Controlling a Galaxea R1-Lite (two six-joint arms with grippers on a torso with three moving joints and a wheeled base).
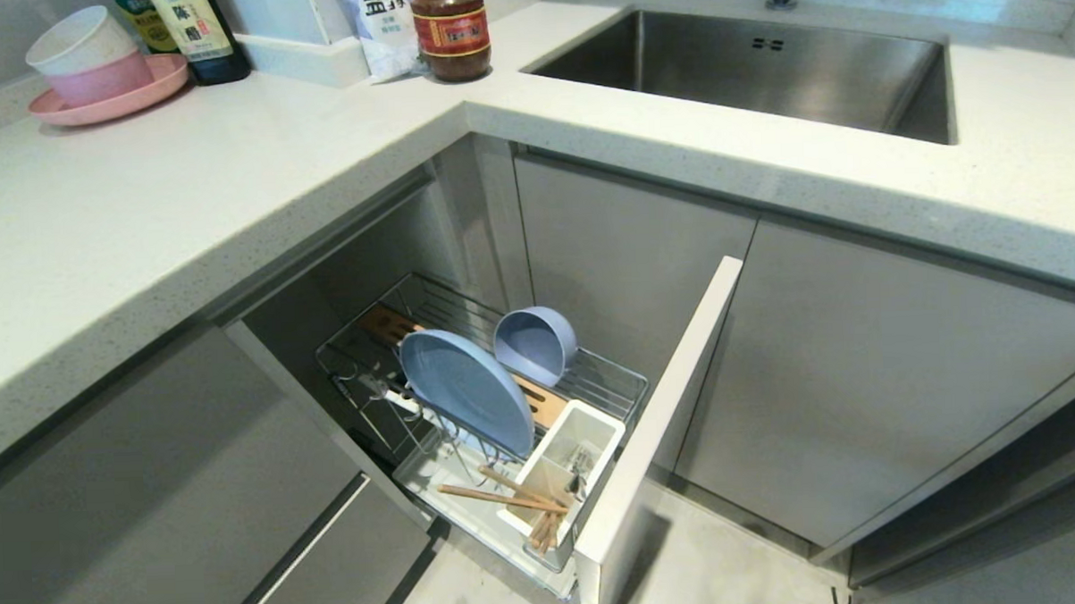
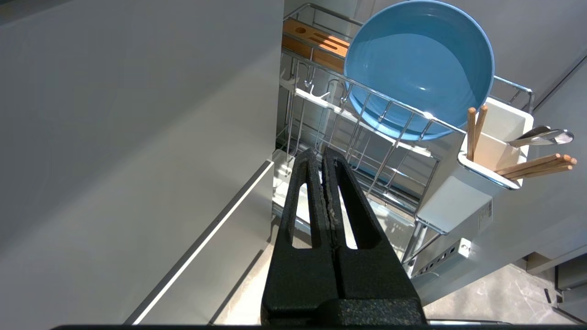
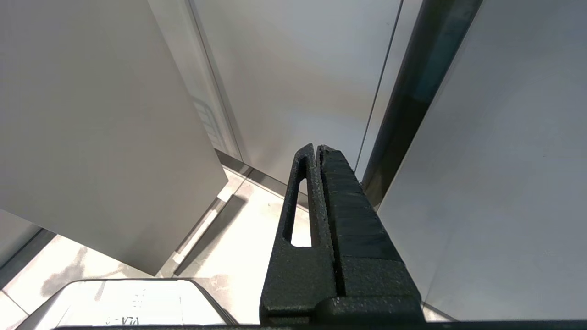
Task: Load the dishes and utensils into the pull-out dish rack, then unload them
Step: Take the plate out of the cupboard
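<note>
**Rack pulled out and loaded, both claws closed and empty**

Under the corner of the white counter, the head view shows the dish rack pulled out of the cabinet, its narrow pale front panel standing upright. A light-blue plate stands on edge in the wire basket, leaning against the wooden strip. Just behind the plate, the blue-grey bowl rests on its side. The white utensil cup sits at the front of the rack beside the panel, with wooden chopsticks sticking out of it and metal handles barely visible inside. Neither arm appears in this view. On the counter stand a pink plate with stacked bowls, bottles and a jar; a steel sink lies to the right.

From the left wrist, the left claw hangs near the rack's outer side, fingers pressed together, holding nothing. The plate fills the basket beyond it, and the cup holds the chopsticks and the silver fork and spoon.

From the right wrist, the right claw is likewise closed tight and empty, facing plain grey cabinet doors.
</note>
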